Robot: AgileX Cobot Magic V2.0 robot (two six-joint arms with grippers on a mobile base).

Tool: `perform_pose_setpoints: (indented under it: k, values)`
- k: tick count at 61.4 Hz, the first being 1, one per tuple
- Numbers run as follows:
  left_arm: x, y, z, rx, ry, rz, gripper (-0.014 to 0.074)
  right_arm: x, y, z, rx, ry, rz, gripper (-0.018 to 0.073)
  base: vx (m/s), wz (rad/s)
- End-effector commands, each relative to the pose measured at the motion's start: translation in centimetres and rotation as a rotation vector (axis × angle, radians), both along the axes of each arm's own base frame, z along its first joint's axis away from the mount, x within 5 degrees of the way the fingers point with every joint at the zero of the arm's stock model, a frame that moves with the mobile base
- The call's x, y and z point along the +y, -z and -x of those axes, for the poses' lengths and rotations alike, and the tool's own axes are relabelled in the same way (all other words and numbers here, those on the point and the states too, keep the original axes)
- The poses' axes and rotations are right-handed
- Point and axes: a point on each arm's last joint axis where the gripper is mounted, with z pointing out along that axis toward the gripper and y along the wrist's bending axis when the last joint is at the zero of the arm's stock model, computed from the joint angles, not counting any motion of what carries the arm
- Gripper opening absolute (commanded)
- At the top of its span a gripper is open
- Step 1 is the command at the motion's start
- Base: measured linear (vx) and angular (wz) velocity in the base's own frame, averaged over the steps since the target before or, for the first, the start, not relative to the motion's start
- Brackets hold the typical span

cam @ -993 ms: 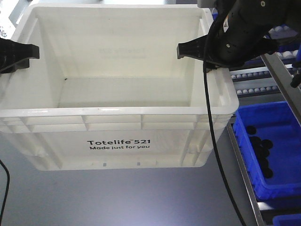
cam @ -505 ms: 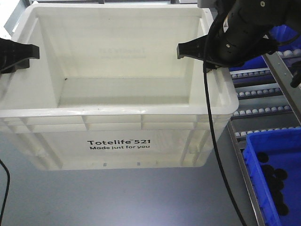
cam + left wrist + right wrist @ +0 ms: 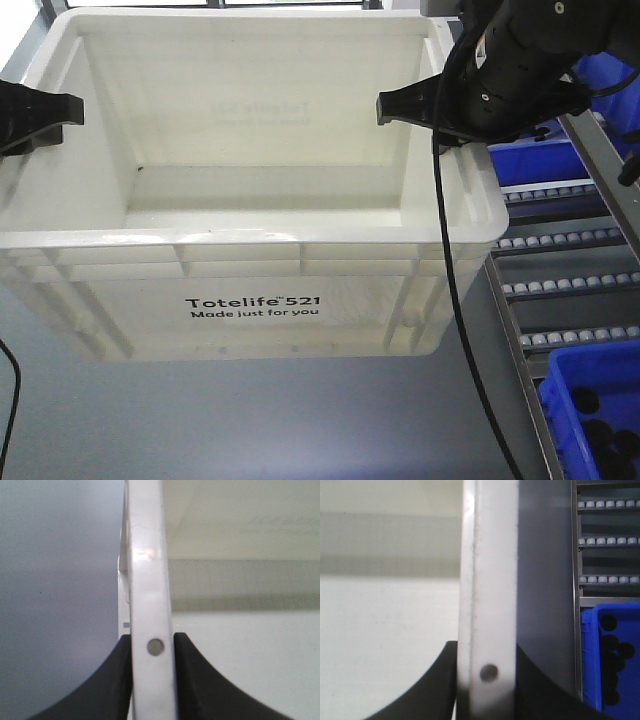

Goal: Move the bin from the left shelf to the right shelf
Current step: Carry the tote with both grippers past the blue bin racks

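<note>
The large white bin (image 3: 250, 300), printed "Totelife 521", hangs between my two arms above a grey floor. My left gripper (image 3: 40, 115) is shut on its left rim; in the left wrist view the black fingers (image 3: 200, 680) press both sides of the white rim (image 3: 147, 570) at the left gripper (image 3: 152, 642). On the opposite side, my right gripper (image 3: 440, 110) is shut on the right rim. The right wrist view shows the right gripper (image 3: 486, 652) pinching that rim (image 3: 490, 555). The bin's inside is bare.
A shelf with rows of white rollers (image 3: 570, 240) runs along the right, also showing in the right wrist view as roller rows (image 3: 607, 540). A blue bin (image 3: 600, 400) holding black discs sits at its near end, seen again as the blue bin (image 3: 610, 655). More blue bins (image 3: 540, 160) stand behind my right arm.
The bin and both grippers keep their place in the view. The shelf and blue bin at right have slid down the frame, exposing more roller rows.
</note>
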Motion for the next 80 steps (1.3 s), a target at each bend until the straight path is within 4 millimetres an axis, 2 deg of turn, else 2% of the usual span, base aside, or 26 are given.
perform_pose_setpoints:
  k: [1,80]
  values:
    - [-0.07,-3.48,0.25,-0.211,0.01,0.013,0.0092,-1.4,-3.33,0.13,-0.177,-0.003,0.045,0.001,0.32,0.05]
    - [-0.07,-3.48,0.25,-0.211,0.01,0.013,0.0092,-1.4,-3.32,0.14,-0.176,-0.003,0.045,0.001,0.29,0.04]
